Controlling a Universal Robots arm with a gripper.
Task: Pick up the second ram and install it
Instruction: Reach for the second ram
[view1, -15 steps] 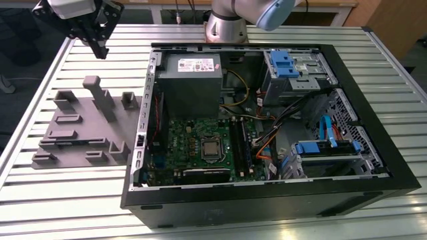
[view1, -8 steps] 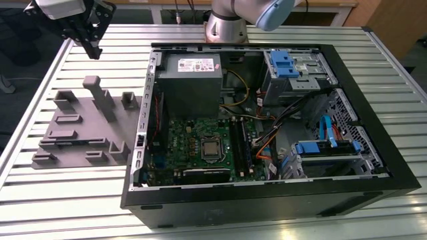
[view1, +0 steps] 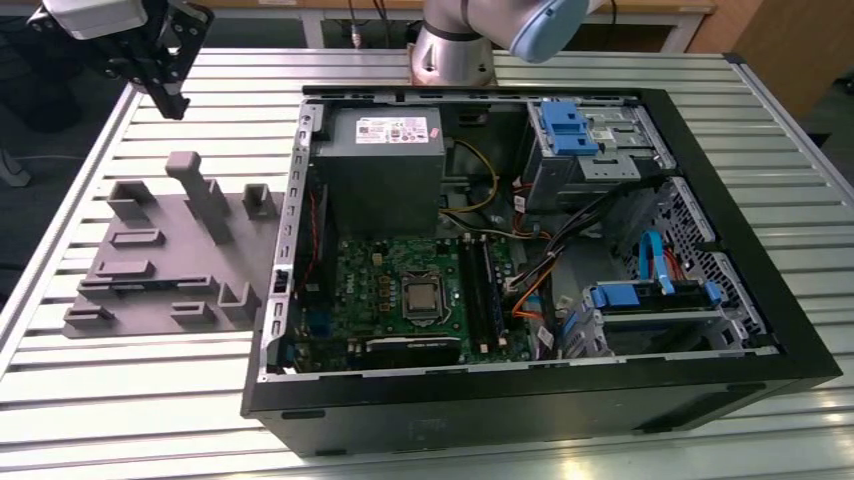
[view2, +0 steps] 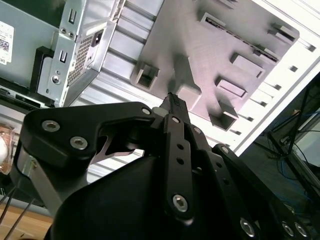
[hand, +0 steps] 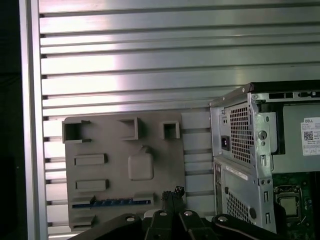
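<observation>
First wrist view: the second ram (hand: 112, 202) sits in a slot of the grey holder (hand: 125, 165), between the table (hand: 150, 75) edge and the computer case (hand: 240, 150). We see the hand (hand: 172, 191) closed, empty, well apart from it. A good grasp, we judge, needs fingers parted and squared across the stick's middle.

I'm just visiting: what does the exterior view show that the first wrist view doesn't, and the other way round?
Exterior view: the whole inside of the open computer case, with its blue drive brackets and cables, plus the arm's base behind it.
First wrist view: a blue-green ram stick lying in a slot of the gray holder tray.
Both: that tray, the tool, the silver power supply and the slatted metal table.
</observation>
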